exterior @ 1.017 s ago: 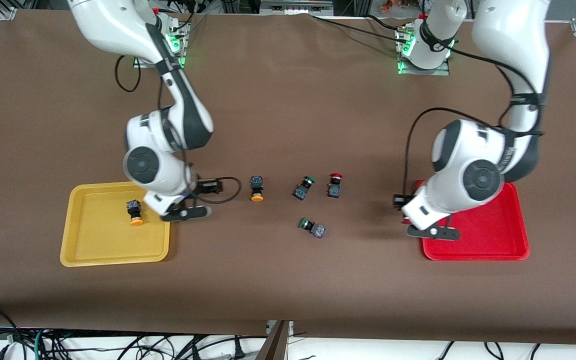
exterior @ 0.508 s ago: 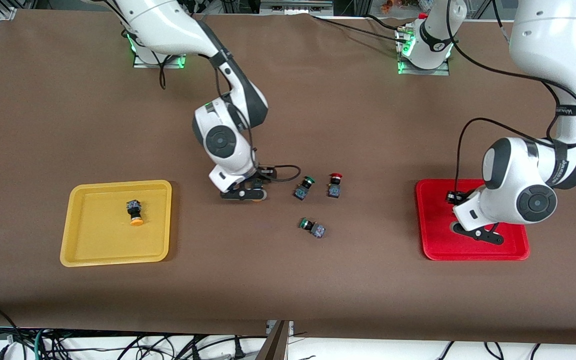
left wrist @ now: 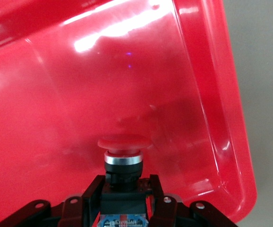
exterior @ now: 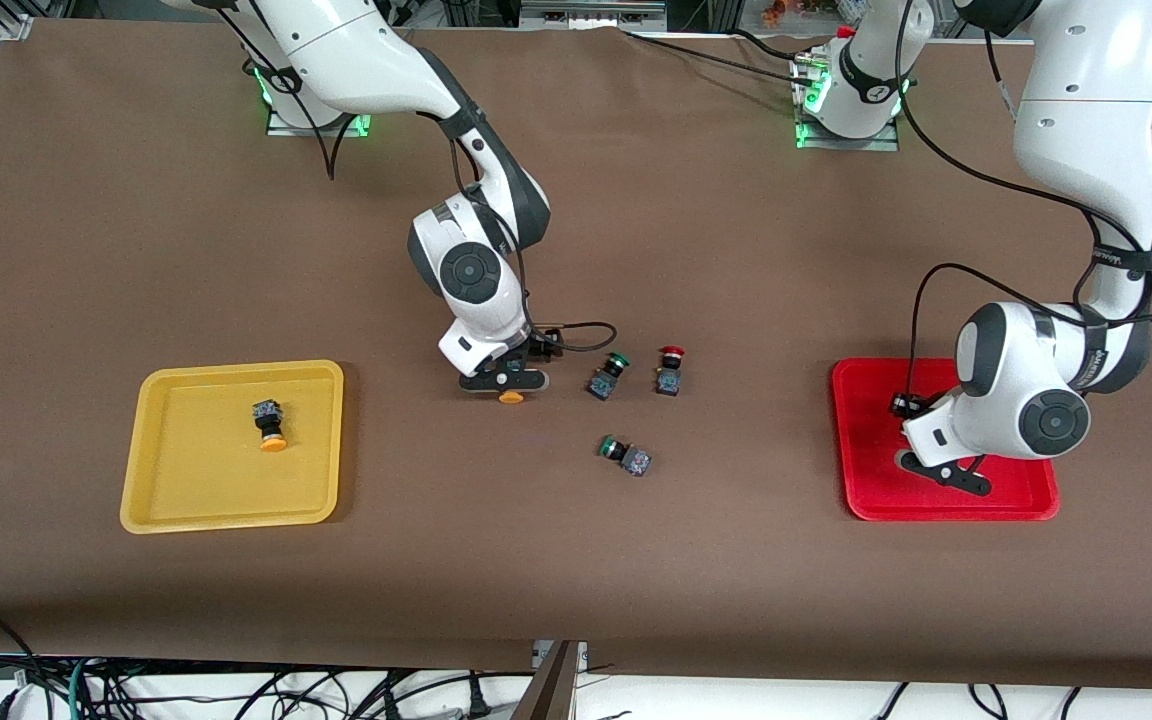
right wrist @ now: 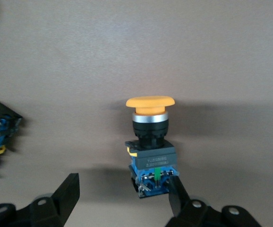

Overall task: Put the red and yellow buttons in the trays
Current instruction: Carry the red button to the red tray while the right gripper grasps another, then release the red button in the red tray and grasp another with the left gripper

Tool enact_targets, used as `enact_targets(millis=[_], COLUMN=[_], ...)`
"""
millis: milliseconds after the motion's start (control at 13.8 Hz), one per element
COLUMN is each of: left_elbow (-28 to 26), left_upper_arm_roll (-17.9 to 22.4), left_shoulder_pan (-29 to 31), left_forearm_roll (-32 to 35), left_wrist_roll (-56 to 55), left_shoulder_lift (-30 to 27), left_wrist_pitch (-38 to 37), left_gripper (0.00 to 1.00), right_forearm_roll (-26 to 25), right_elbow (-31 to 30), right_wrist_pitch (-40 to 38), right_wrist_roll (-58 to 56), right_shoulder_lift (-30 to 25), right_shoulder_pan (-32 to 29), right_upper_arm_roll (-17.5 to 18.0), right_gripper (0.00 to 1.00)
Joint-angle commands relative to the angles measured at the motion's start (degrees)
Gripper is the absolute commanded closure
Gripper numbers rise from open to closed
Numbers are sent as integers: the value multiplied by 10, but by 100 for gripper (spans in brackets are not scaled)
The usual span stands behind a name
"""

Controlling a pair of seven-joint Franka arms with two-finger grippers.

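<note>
no legible text, tiny print on the yellow button's [right wrist: 149,142] body label too small to read

Left gripper [exterior: 941,472] clamped (low); right gripper [right wrist: 122,198] spread wide, lowered.

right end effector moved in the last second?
Yes. The right end effector went from the yellow tray edge toward the table's middle, now over the loose yellow button.

- A yellow-capped button [exterior: 270,428] is seen lying in the yellow tray [exterior: 186,505].
- Another [right wrist: 150,144] lies on its side on the desk.
- One red-capped button [exterior: 670,368] lies on the desk (on its side); another [left wrist: 123,168] is held over the red tray [exterior: 871,490].
</note>
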Motion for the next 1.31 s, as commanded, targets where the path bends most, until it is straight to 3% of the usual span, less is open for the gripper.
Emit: enact_targets(millis=[0,73,508,726,944,1235], left_elbow=[-30,-29,-18,-18,-21,-20], left_upper_arm_roll=[-4,-4,-22,-73,-125,-126], left_shoulder_pan=[1,1,-3,-4,-24,-100], left_forearm_roll=[6,7,3,-55,-63,-64], left_wrist_roll=[10,12,-1,-85,-194,-305], left_shoulder_lift=[-9,-12,-91,-114,-85,-52], left_wrist_pitch=[26,23,-66,-110,-80,-11], left_gripper=[31,0,0,0,0,0], right_forearm_roll=[-37,-45,-48,-48,-47,-45], right_elbow=[3,3,-2,-2,-2,-2], right_wrist_pitch=[-46,-50,-36,-16,-14,-10], right_wrist_roll=[1,4,19,32,35,35], right_shoulder_lift=[-16,-17,-7,3,3,4], right_shoulder_pan=[2,1,4,4,4,4], right_upper_arm_roll=[-5,-5,-5,-4,-4,-4], right_gripper=[15,15,15,16,32,71])
